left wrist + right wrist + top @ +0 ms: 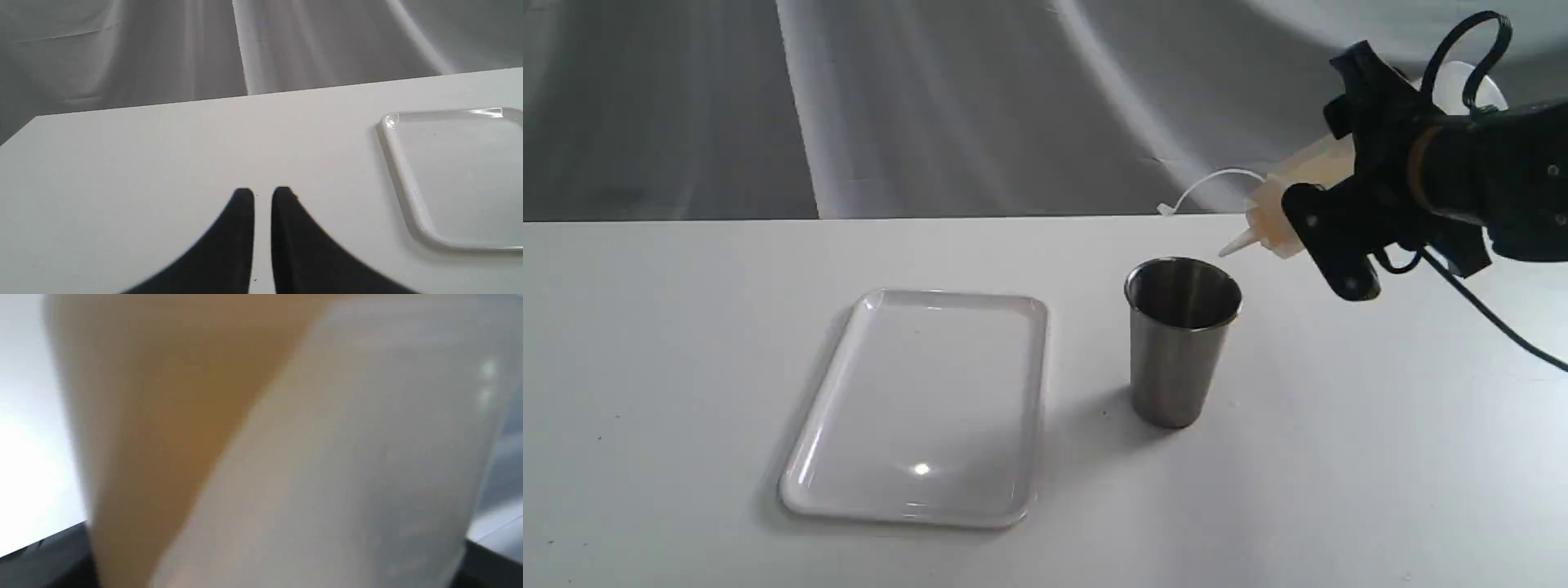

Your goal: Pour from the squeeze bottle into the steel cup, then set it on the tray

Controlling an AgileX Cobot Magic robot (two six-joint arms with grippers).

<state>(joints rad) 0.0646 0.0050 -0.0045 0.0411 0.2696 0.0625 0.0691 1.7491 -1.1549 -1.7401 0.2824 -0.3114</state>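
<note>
At two o'clock above the steel cup (1180, 343), tilted nozzle-down near its rim: squeeze bottle (1270, 216), clamped between right gripper (1339, 159) jaws. At nine o'clock of the cup, apart: tray (792, 490). Over table (122, 163): left gripper (262, 196), jaws nearly together, holding nothing.

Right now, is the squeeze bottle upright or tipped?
Tipped. The squeeze bottle lies tilted in the right gripper, nozzle slanting down toward the rim of the steel cup; the wrist view shows its amber liquid slanted.

squeeze bottle (1278, 216) was translucent white with amber liquid (163, 416) | steel cup (1178, 343) was brushed grey | tray (931, 400) was glossy white | table (686, 327) was plain white | curtain (931, 98) was grey
</note>
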